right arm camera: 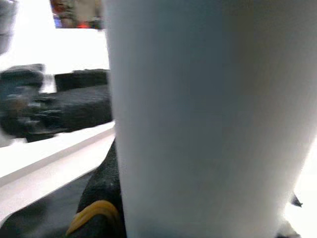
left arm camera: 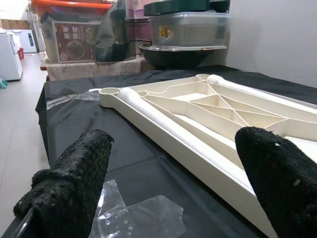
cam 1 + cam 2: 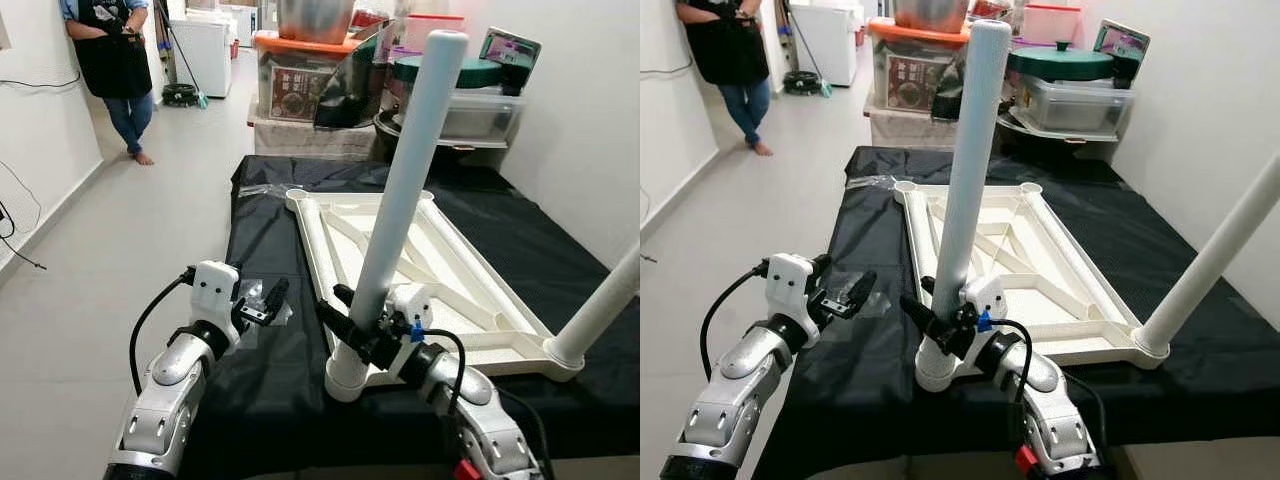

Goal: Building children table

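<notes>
The right gripper (image 3: pixel 352 318) has its black fingers clamped around the lower part of the white table leg (image 3: pixel 405 183), which stands in the near corner socket of the upturned cream tabletop (image 3: pixel 420 275) on the black cloth (image 3: pixel 270 380). The left gripper (image 3: pixel 262 300) hovers just left of the tabletop over strips of clear tape, fingers (image 2: pixel 74 183) spread wide and holding nothing.

Home storeroom: stacked storage bins (image 3: pixel 300 85)
</notes>
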### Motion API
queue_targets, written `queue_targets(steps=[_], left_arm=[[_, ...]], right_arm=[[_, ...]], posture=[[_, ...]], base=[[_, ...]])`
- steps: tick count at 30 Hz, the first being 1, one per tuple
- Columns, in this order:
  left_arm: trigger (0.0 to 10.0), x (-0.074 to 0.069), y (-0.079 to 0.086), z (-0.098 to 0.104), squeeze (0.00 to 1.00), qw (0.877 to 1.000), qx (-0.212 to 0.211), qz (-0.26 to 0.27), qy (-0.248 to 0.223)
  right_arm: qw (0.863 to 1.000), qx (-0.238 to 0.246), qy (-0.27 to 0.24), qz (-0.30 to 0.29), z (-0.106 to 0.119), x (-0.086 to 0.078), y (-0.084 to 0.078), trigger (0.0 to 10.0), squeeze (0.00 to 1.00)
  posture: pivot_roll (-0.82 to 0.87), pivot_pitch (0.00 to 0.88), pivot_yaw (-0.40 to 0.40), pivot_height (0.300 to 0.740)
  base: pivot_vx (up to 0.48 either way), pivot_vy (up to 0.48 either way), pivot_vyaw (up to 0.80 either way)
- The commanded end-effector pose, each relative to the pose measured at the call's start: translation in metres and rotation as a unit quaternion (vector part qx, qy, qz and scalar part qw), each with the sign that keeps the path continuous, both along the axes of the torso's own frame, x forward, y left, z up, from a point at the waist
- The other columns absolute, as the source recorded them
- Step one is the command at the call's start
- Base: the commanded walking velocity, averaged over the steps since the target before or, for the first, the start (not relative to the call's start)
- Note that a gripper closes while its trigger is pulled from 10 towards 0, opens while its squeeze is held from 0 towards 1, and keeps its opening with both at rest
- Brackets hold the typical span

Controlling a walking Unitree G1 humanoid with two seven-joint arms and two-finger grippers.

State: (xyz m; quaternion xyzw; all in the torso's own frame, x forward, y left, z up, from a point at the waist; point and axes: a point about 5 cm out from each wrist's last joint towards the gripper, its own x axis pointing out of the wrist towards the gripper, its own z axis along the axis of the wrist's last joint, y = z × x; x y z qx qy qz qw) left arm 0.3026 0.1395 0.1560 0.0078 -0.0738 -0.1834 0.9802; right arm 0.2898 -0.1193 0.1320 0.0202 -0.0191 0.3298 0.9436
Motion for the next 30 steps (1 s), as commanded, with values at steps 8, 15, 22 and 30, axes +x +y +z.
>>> queue_targets(steps=[8,15,22,30], left_arm=[[10.0,0.001,0.000,0.000,0.00,1.000,0.006,0.002,0.001],[10.0,0.001,0.000,0.000,0.00,1.000,0.006,0.002,0.001],[10.0,0.002,-0.001,-0.001,0.00,1.000,0.005,0.002,0.002],[10.0,0.003,0.001,-0.001,0.00,1.000,0.005,0.007,0.001]], right_arm=[[0.962,-0.056,0.099,-0.248,-0.043,0.010,-0.052,10.0,0.00],[0.928,-0.074,0.116,-0.345,-0.049,0.014,-0.076,10.0,0.00],[0.902,-0.045,0.137,-0.407,-0.053,0.013,-0.087,10.0,0.00],[0.868,0.018,0.093,-0.487,-0.038,0.016,-0.096,10.0,0.00]], posture=[[0.06,0.000,-0.096,0.740],[0.06,0.000,-0.093,0.740],[0.06,0.000,-0.094,0.740],[0.06,0.000,-0.092,0.740]], base=[[0.000,0.000,0.00],[0.000,0.000,0.00],[0.000,0.000,0.00],[0.000,0.000,0.00]])
